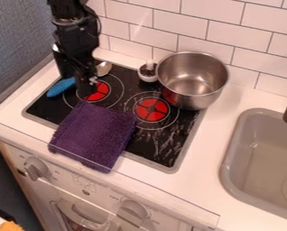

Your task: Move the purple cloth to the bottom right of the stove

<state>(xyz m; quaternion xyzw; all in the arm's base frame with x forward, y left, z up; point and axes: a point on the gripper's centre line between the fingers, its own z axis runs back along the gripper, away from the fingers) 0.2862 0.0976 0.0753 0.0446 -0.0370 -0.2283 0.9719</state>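
Robot arm (73, 34), black and jointed, down from the top left in a near-vertical pose, with the black two-finger gripper (85, 85) low over the left rear part of the black glass stove with a grey rim (146, 153), near the upper corner of the purple, nubby-textured cloth (94, 135). The jaws are spread. Roughly rectangular and flat, that cloth: across the front left of the stove, lower end over the rim onto the smooth white counter (200, 180). At the right rear, a round, shiny metal pot (191, 85); just beside it, a small white cup with dark contents (148, 72). Left of the gripper, a smooth blue object (61, 87).
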